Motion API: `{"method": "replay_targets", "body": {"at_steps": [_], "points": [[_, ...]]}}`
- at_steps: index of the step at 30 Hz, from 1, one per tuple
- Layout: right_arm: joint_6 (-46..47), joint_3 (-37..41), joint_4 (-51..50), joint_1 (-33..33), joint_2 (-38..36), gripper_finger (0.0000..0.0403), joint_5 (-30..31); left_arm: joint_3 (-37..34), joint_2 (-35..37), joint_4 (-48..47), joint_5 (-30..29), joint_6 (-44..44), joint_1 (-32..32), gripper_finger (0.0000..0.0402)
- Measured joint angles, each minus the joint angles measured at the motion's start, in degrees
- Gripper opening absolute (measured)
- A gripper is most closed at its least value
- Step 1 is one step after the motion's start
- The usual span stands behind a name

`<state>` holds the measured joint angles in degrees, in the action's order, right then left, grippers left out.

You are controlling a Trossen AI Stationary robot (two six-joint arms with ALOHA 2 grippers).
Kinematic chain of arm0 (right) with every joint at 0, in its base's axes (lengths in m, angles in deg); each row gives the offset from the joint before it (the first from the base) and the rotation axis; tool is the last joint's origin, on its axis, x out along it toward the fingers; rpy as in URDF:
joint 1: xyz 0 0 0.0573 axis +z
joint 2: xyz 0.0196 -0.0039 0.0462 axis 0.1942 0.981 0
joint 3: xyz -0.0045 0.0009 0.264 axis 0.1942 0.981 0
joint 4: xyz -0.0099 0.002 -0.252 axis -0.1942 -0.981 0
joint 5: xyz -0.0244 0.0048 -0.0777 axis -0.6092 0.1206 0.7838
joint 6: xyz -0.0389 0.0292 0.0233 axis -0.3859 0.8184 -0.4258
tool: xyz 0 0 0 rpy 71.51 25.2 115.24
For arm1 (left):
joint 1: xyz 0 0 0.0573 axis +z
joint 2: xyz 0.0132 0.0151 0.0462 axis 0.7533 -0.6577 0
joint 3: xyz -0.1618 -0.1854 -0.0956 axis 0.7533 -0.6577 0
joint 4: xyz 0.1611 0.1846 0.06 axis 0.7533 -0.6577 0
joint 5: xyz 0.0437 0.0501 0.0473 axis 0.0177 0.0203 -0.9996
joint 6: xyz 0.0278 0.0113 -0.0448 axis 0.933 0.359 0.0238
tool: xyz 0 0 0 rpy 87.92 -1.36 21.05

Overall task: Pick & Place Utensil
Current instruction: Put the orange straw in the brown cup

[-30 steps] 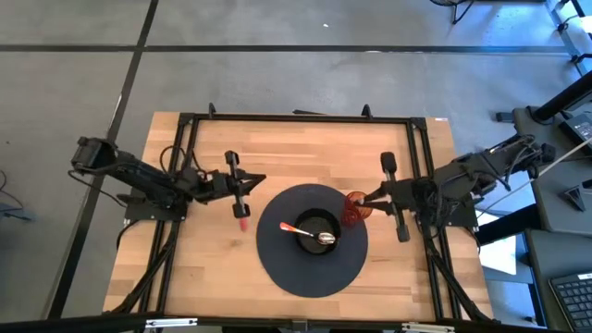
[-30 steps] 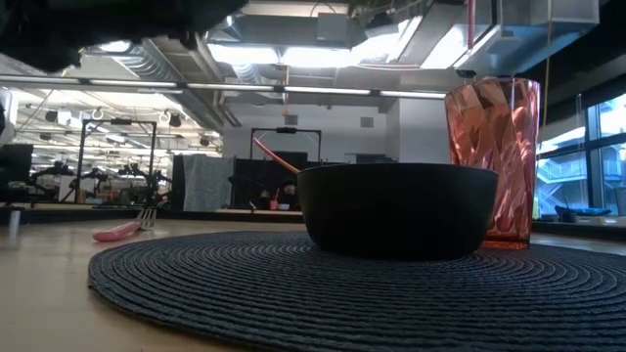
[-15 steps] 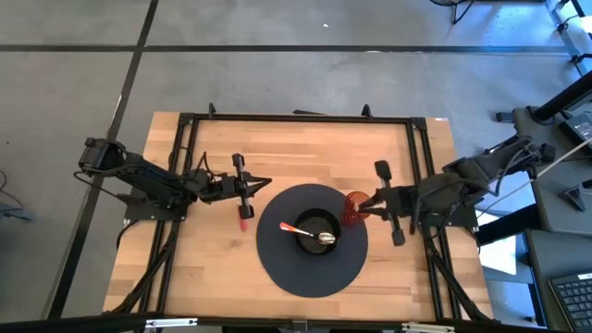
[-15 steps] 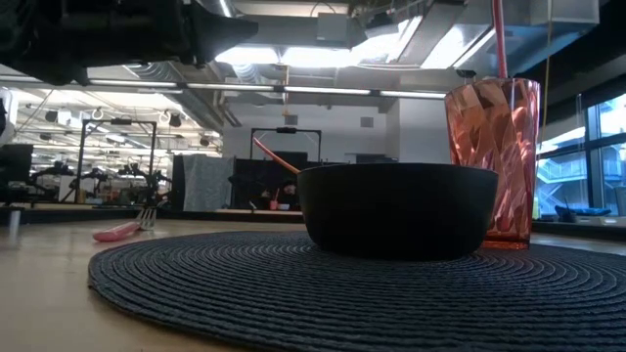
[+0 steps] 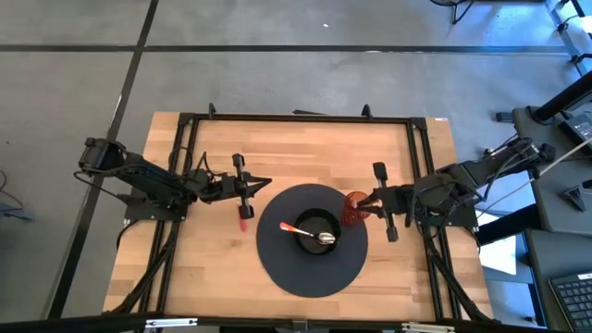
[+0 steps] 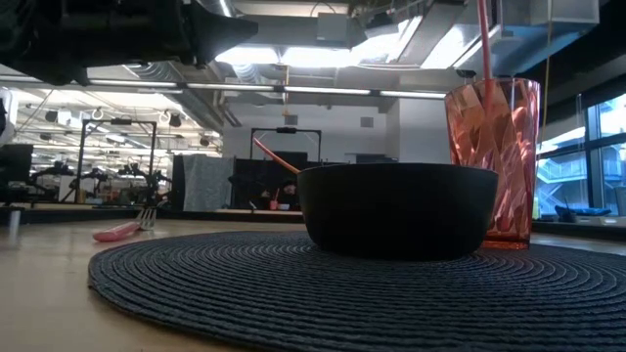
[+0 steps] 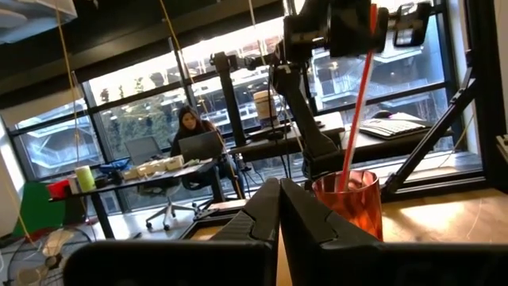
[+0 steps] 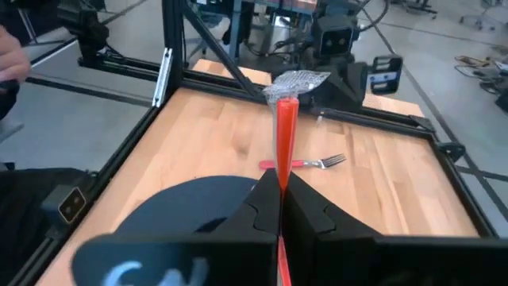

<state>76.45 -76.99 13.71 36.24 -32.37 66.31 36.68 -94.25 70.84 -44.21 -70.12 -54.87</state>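
Observation:
My right gripper (image 5: 367, 200) is shut on a thin red utensil (image 8: 286, 127) with clear plastic wrap at its top, just above a red tumbler (image 5: 354, 211) that stands on the right edge of a round dark placemat (image 5: 296, 264). A black bowl (image 5: 314, 225) sits mid-mat with a red-handled spoon (image 5: 310, 232) in it. A pink-handled fork (image 5: 243, 220) lies on the wood left of the mat. My left gripper (image 5: 262, 182) hovers shut above the table just beyond the fork, touching nothing. My right gripper pinches the red utensil (image 8: 281, 171) between its two fingers, which come level from the table's right and lie across it. The utensil stands nearly upright, wrapped end up. Its lower end (image 6: 484, 83) reaches down inside the tumbler (image 6: 492, 161).
Black frame rails (image 5: 296, 118) run along the table's far edge and both sides. Bare wood lies between the fork and the far rail. A person (image 7: 190, 131) sits at a desk in the room beyond the table.
My right gripper has moved toward the table's left, over the tumbler, and the red utensil has come down into it. My left gripper shifted slightly toward the table's right, then stayed still.

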Motion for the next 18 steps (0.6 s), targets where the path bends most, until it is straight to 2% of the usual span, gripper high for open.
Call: {"method": "replay_targets", "body": {"at_steps": [6,12,18], "points": [[-1.2,11.95,9.55,-2.65,-7.81,0.0002,-3.28,0.0,0.0,-0.07,-0.46,0.03,-0.01,0.0002],[-1.29,18.93,13.76,-5.61,-15.39,0.0003,-7.22,0.02,0.0,-0.11,-0.56,0.07,-0.01,0.0006],[2.79,25.78,17.39,-9.45,-18.61,0.0003,-7.29,0.02,0.0,-0.1,-0.63,0.06,-0.01,0.0005]]}}
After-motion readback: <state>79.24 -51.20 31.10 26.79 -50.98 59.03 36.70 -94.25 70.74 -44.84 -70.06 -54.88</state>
